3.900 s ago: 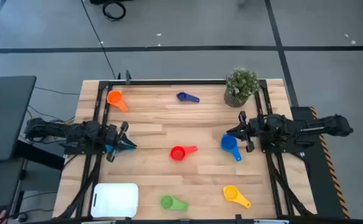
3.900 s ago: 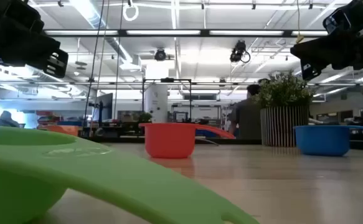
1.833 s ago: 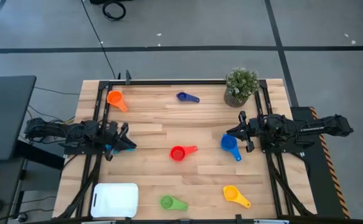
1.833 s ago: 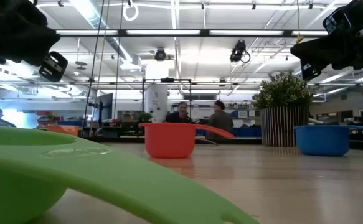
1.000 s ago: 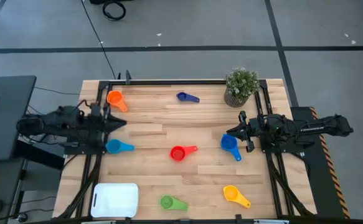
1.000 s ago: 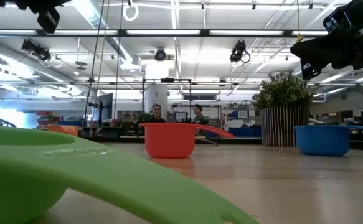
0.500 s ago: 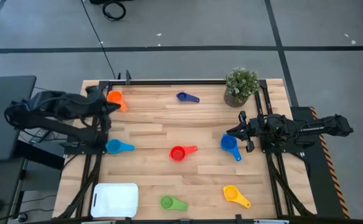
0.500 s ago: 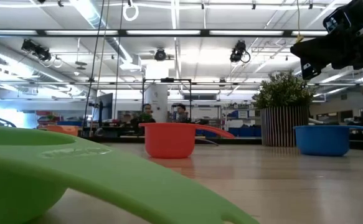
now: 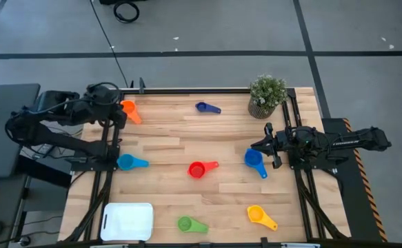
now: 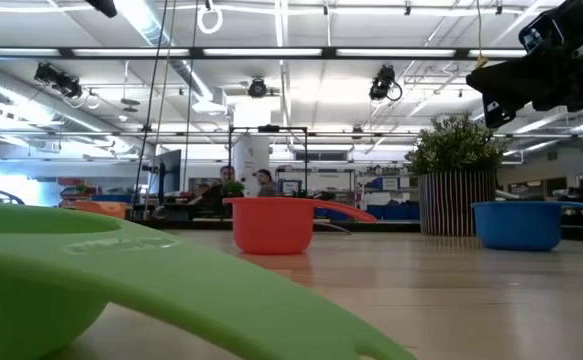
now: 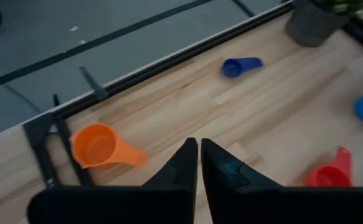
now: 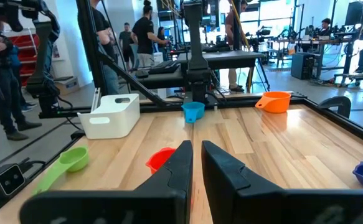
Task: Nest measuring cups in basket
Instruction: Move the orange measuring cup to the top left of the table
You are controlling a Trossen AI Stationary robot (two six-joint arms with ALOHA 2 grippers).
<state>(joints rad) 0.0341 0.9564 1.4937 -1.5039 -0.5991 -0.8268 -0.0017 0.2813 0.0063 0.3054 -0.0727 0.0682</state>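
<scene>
Left end effector (image 11: 198, 163) nearly closed and empty above the orange cup (image 9: 127, 109) at the table's (image 9: 187, 138) far-left corner, right end effector (image 12: 197, 163) nearly closed and empty beside the bright blue cup (image 9: 254, 160) near the right edge.

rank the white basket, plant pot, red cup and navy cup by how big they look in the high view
1. white basket, clearly largest
2. plant pot with its greenery
3. red cup
4. navy cup, slightly smaller than the red one
</scene>
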